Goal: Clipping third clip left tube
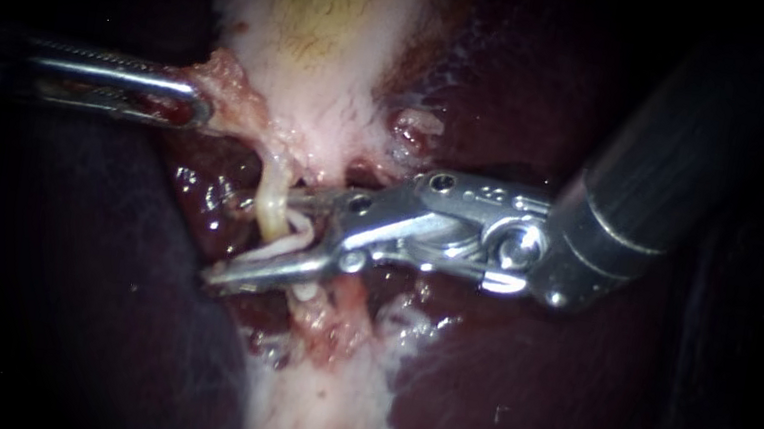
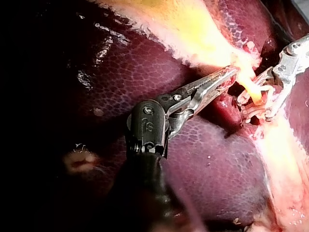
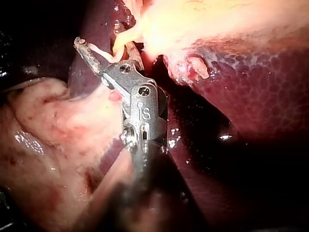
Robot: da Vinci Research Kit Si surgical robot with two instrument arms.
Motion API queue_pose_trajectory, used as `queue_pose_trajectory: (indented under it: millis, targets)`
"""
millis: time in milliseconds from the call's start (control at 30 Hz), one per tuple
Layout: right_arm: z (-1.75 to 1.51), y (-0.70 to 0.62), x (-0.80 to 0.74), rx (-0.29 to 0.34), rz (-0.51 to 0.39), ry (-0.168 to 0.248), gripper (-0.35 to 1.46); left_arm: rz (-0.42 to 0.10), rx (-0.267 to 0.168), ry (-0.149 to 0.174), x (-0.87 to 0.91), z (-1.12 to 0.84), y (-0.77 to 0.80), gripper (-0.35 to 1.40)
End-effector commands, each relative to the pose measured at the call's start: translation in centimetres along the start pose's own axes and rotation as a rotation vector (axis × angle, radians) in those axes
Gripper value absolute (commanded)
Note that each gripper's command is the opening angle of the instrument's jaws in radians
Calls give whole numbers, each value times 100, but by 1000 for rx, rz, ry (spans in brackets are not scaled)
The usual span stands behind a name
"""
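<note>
Because the left tube [image 1: 272, 200] has to get a clip, it is held out in the middle. It is a thin, pale yellow string that runs down from the bottom end of the gallbladder [image 1: 329, 25] over the dark red liver [image 1: 515, 406]. A pinker tube [image 1: 346, 298] lies just beside it, so the 2 must be kept apart. A white clip [image 1: 291, 234] sits against the pale tube, inside the jaws of my right instrument [image 1: 249, 237], which comes in from the upper right. Those jaws stand open like a beak, 1 jaw on each side of the tube, with a clear gap showing. They have not squeezed down on it. I think the next thing is to check that the clip goes all the way across the tube, then press the jaws together. My left instrument [image 1: 200, 106] comes in from the left, and its jaws are closed tight on a bit of pink tissue [image 1: 229, 86] at the edge of the gallbladder. I think it pulls that bit sideways so the tube is stretched and easy to reach. If it let go, the tube could go slack and slip out of the open jaws. I cannot tell how many other clips are on the tube.
</note>
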Motion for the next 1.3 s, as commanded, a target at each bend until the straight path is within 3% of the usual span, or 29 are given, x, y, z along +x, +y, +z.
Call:
queue_pose_trajectory:
  millis: [33,300,900,1300]
  targets:
    - [1,-2,1,3,0,3,50,0,0,0,0,0,0,-35]
    - [3,-5,10,14,13,28,50,0,0,0,0,0,0,-35]
    - [4,-4,11,28,62,65,48,0,-1,0,0,0,-2,-35]
    - [1,0,15,33,88,74,33,0,0,0,-1,1,-2,-35]
